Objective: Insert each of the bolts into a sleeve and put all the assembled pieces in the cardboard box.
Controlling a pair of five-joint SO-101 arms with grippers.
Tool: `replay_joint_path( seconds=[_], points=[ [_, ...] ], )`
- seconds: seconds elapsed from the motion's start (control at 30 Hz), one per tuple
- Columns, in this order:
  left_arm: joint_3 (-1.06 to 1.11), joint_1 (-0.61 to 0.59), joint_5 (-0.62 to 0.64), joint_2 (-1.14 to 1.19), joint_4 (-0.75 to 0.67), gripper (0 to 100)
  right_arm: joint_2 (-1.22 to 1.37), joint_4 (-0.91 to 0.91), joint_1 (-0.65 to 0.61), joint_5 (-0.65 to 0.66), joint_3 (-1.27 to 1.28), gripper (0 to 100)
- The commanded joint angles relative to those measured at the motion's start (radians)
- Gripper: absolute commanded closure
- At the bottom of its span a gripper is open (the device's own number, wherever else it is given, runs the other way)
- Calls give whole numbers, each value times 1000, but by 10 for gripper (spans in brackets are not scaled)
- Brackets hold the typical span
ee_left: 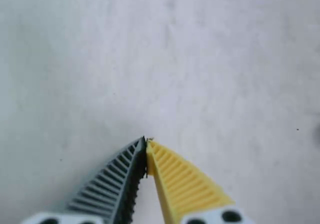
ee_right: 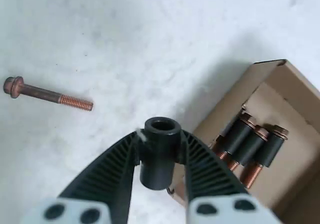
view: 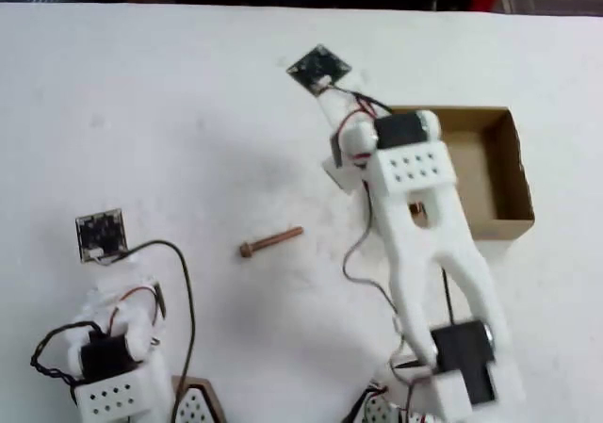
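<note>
Sleeve [ee_right: 159, 154], black, stood upright, clamped between jaws of right gripper [ee_right: 160, 136], w/ open bore end facing wrist cam. Pos.: over table [view: 188, 84], just beside a corner of cardboard box [ee_right: 300, 149]. Box held 4 assembled pieces [ee_right: 252, 144] lying side by side, w/ copper bolt heads and threaded ends protruding from their black sleeves. 1 loose bolt [ee_right: 47, 94] lay flat on table, well apart from box and from clamped sleeve; in high view it lay approx. between the 2 arms. Left gripper [ee_left: 146, 144]: jaws together, tips touching, over plain white table surface.
</note>
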Motion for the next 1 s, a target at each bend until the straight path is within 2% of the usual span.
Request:
replay_joint_path(
  seconds=[0.0,0.2,0.33,0.67,0.97],
  points=[
    [-2,-5,11,-8,12,976,-173,71,4,6,-20,981],
    [-2,-5,11,-8,12,976,-349,194,4,5,-17,981],
    [-2,-5,11,-8,11,976,-475,202,4,5,81,981],
    [-2,-5,11,-8,11,976,-852,59,5,5,459,981],
    [-2,-5,11,-8,11,975,-1052,-134,4,5,776,981]
  ],
)
